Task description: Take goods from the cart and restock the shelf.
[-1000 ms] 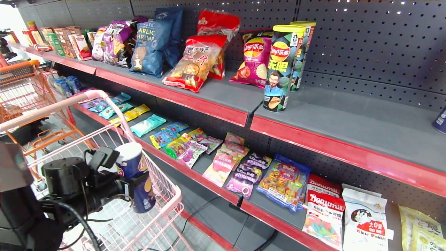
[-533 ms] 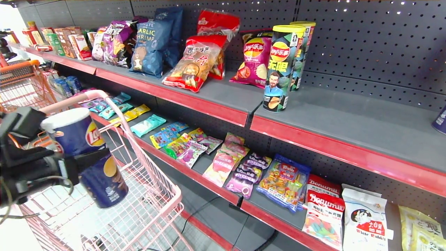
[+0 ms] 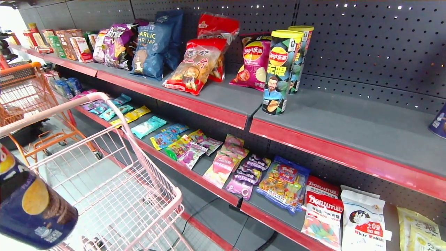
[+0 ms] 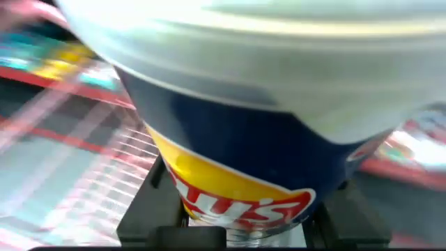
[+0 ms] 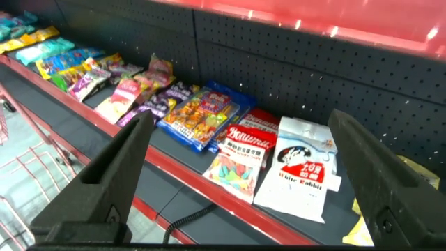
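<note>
Orange wire shopping cart (image 3: 26, 92) at 9 o'clock, standing on pale tiled floor (image 3: 75, 157). Black cable (image 3: 269, 240) lying on floor at 6 o'clock. Grey pegboard (image 3: 366, 45) at 1 o'clock.

The right gripper (image 5: 240, 118) has two broad fingers (image 5: 104, 188) in matte dark grey, flat-faced and wedge-shaped, each narrowing toward a squared tip. The left gripper (image 4: 244, 226) has black, blocky fingers (image 4: 150, 213) with hard edges and a dull finish; a dark bar spans between them at the base.
</note>
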{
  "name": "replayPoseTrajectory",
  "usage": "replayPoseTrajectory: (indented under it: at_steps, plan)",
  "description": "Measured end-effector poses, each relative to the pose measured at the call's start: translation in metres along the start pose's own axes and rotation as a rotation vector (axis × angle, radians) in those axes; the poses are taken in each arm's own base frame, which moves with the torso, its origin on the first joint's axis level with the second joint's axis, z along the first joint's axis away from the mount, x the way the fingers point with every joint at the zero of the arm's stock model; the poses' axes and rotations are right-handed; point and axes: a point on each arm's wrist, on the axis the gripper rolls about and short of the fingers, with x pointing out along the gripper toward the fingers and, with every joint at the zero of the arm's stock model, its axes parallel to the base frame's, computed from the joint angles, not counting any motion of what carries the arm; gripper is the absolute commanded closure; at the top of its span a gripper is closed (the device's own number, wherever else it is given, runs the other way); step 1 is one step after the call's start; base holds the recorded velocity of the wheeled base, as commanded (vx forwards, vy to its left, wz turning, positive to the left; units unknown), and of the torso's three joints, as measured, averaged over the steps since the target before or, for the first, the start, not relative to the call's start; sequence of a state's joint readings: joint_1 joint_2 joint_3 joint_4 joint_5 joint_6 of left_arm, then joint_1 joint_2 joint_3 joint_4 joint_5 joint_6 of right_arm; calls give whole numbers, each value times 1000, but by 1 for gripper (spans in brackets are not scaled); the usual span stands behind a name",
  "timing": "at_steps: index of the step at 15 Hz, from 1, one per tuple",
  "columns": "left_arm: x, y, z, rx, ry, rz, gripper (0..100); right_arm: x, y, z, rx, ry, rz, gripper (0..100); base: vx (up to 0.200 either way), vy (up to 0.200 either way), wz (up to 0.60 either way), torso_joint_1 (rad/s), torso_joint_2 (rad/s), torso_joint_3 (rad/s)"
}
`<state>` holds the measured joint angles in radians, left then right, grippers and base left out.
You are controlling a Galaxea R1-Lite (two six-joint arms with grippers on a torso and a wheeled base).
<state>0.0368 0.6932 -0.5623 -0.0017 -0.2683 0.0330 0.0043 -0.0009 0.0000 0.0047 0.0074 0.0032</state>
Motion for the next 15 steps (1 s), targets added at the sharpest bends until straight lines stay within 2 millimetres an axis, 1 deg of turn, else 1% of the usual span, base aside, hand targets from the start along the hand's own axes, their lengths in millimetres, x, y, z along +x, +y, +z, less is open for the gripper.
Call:
replayPoseTrajectory:
  at_steps: [1,7,9,11,15]
  plan:
    - [-1,0,-2,4,-19,23,100,0,0,0,0,-1,0,0,0,0,0,183,-491,-315]
    - [-14,-4,-22,11,-29,35,100,0,0,0,0,-1,0,0,0,0,0,229,-576,-347]
    - [-18,-4,-28,13,-36,73,100,0,0,0,0,-1,0,0,0,0,0,193,-491,-286]
    - [-20,-3,-29,10,-43,142,100,0,0,0,1,-1,-1,0,0,0,0,183,-408,-234]
    - [-21,-3,-31,11,-42,158,100,0,0,0,1,-1,-1,0,0,0,0,171,-379,-214]
